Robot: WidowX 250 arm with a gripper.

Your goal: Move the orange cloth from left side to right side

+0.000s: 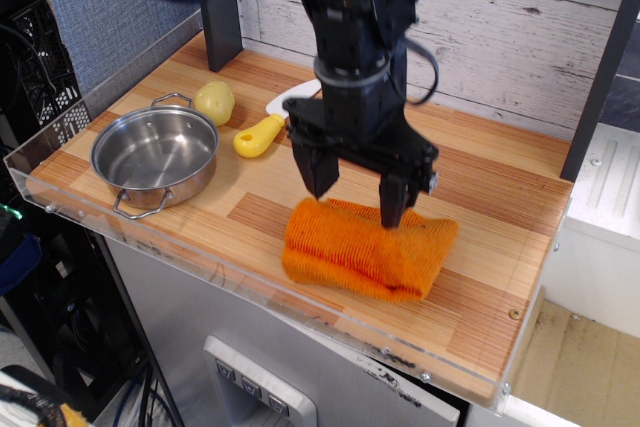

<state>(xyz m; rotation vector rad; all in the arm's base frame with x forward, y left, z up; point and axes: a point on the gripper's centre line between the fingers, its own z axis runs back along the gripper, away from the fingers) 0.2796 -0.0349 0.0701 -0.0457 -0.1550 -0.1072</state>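
Wooden boards make up the surface [500, 187], with a gray plank wall behind it, and the black claw [358, 185] hangs just above the orange cloth [365, 249] with its two fingers spread wide and nothing between them. Right under the claw, the orange cloth lies bunched up in a soft heap near the front edge. Well off to one side of the cloth sit a yellow-handled knife [262, 130], a small potato [214, 102] and a shiny steel pan [155, 157].

Bright even indoor light, sharp focus, soft shadows on the table [500, 197], faint sheen in the pan [155, 155]
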